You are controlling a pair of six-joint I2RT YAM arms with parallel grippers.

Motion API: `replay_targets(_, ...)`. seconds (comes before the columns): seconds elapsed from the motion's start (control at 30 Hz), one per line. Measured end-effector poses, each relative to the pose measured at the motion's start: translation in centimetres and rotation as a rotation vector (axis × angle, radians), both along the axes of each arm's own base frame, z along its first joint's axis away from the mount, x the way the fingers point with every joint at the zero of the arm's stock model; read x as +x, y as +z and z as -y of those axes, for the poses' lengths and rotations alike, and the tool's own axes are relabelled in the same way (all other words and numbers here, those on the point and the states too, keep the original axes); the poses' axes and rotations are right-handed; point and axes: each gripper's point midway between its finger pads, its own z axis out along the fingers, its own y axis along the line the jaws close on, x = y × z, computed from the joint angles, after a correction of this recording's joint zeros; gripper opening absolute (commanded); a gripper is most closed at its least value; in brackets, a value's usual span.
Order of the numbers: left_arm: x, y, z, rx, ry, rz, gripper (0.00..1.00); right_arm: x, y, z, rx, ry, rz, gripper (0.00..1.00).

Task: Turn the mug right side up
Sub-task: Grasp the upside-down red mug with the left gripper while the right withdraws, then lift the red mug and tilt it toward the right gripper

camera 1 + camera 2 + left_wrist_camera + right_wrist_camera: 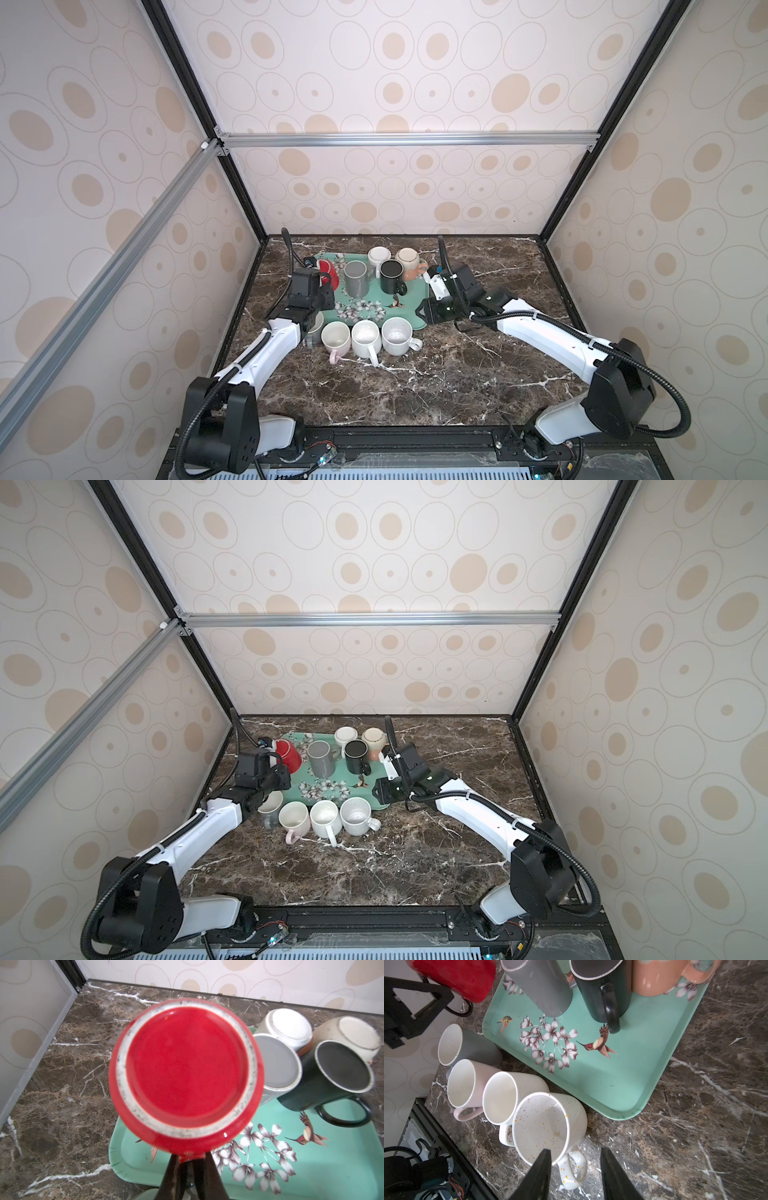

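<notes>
Over the far left corner of the tray (623,1084), clamps the red mug (185,1072) by its handle with the left tool (192,1157), pads (172,1169) clenched on the loop. Turns the mug's base square to the left wrist view, which sets the long axis running straight out from the tool, base toward the wrist, mouth away and down toward the tray: not yet upright. Cannot tell whether the rim touches the tray. Calls, most likely, for a lift and a half roll of the wrist to bring the mouth up, clear of the grey mug (278,1064) just beside. Reaches with the left arm from the tray's near left side, wrist raised. Holds the right tool (575,1150) off the tray's near right corner, jaws apart and empty, above the speckled mug (544,1126), well apart from the red one; leaves the left arm the nearer.
</notes>
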Motion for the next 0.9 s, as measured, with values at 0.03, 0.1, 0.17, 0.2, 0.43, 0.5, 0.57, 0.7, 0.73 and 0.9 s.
replay_targets(0.03,-0.2,0.6,0.1,-0.002,-0.009,0.014,0.00,0.0,0.1,0.0,0.004,-0.002,0.001,0.43)
replay_targets(0.1,-0.5,1.5,0.2,-0.005,-0.023,0.032,0.00,0.1,0.1,-0.1,0.007,-0.005,0.002,0.43)
replay_targets(0.17,-0.8,2.4,0.5,-0.014,-0.042,0.049,0.00,0.1,0.2,-0.1,0.011,-0.008,0.003,0.43)
replay_targets(0.2,-0.9,2.9,0.7,-0.022,-0.055,0.059,0.00,0.2,0.3,-0.1,0.014,-0.008,0.006,0.43)
replay_targets(0.43,-1.7,5.9,2.8,-0.101,-0.164,0.141,0.00,0.4,1.6,0.1,0.067,-0.039,0.035,0.43)
replay_targets(0.5,-1.8,6.8,3.6,-0.134,-0.201,0.173,0.00,0.5,1.9,0.4,0.083,-0.051,0.039,0.43)
replay_targets(0.57,-1.8,7.7,4.5,-0.177,-0.238,0.201,0.00,0.5,2.0,0.7,0.098,-0.063,0.041,0.43)
replay_targets(0.7,-1.8,9.2,6.6,-0.287,-0.314,0.260,0.00,0.4,2.5,1.4,0.148,-0.089,0.054,0.43)
replay_targets(0.73,-1.9,9.3,7.2,-0.314,-0.334,0.269,0.00,0.4,2.6,1.5,0.166,-0.095,0.057,0.43)
replay_targets(0.9,-2.8,8.4,10.2,-0.415,-0.410,0.256,0.00,0.3,3.0,2.6,0.273,-0.135,0.069,0.44)
